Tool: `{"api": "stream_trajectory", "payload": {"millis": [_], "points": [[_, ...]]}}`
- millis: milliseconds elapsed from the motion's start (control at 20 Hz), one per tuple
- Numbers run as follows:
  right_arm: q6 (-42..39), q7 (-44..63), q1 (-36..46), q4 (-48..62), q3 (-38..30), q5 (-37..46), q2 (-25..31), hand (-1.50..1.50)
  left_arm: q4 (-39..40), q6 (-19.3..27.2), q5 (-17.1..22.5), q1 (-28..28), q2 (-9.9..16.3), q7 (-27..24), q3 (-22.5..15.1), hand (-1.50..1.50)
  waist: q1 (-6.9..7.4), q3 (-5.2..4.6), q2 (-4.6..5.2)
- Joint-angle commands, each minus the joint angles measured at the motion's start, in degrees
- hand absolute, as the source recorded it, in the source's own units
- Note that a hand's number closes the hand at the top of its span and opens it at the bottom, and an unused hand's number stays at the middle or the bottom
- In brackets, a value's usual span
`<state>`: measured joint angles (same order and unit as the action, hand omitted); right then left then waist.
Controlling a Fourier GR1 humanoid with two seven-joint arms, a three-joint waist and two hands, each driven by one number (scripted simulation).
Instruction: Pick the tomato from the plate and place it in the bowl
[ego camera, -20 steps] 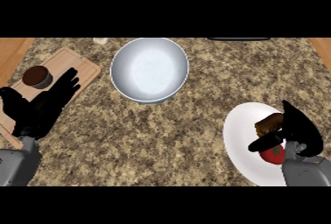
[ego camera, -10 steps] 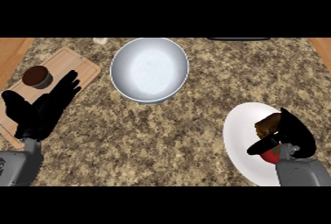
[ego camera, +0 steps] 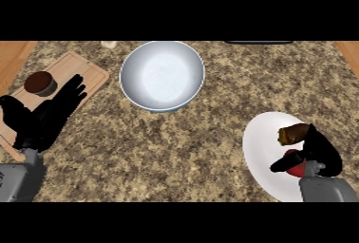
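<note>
Most of the tomato is buried under my right robot hand, I only get a sliver of red peeking out between thumb and fingers. Same hand covers part of the brown thing on the plate, so can't say what that is. The plate's lower right rim is hidden behind the forearm. My left robot hand sits over a chunk of the cutting board, but the board's lower corner still shows left of the wrist. Up top, a small pale object and a dark one get chopped by the edge, can't identify either.
</note>
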<state>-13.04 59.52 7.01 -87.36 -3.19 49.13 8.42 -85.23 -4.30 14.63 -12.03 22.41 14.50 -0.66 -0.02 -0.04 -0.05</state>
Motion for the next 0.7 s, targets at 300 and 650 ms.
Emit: {"api": "stream_trajectory", "payload": {"millis": [300,650], "points": [[5.5,-5.6,1.8,8.1,-1.1,3.8,1.3,1.5,1.7,-0.3,-4.3,-0.9,-4.5,0.4,1.3,0.0,-0.03,0.05,0.09],[5.6,-7.0,3.0,8.3,-0.1,5.9,1.8,1.5,0.6,-2.0,-6.0,1.3,-5.7,-1.6,2.3,0.0,0.13,0.05,0.07]]}}
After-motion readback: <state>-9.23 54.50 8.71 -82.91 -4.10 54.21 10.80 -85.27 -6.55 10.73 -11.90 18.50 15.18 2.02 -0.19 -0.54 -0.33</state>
